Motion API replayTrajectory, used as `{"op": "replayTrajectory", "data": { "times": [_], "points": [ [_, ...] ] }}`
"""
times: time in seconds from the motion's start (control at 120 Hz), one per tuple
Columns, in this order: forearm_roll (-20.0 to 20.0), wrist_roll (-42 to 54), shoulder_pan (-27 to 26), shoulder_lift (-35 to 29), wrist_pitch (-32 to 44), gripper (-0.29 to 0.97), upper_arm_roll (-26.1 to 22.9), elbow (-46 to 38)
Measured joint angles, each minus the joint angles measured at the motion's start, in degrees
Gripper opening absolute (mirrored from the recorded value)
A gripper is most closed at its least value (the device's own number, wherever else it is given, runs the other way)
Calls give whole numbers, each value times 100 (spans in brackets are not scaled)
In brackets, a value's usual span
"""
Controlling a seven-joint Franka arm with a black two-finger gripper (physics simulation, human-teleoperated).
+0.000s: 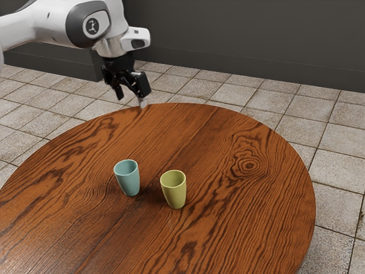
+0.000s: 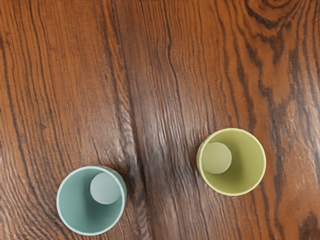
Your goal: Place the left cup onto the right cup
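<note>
Green cup point(image 1: 173, 189) near teal cup point(image 1: 126, 177), both upright, gripper point(image 1: 132, 97) open, empty, raised well apart from them.

Soft even light; small shadow by teal cup point(image 1: 126, 177), sheen on table point(image 1: 228, 137) (wrist view too); bkgd wall point(image 1: 256, 34) dark.

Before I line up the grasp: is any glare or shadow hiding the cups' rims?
Exterior view: soft, even light; the teal cup and green cup cast small dark shadows on the table, both rims plain. Wrist view: a pale sheen on the wood between the cups, reaching neither rim.
</note>
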Motion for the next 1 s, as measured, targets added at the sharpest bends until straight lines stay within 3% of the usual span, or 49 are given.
{"op": "replayTrajectory", "data": {
  "times": [0.542,1.0],
  "points": [
    [3,69,-3,-22,5,68,26,-76],
    [1,30,38,-363,415,68,35,-1323]
  ]
}}
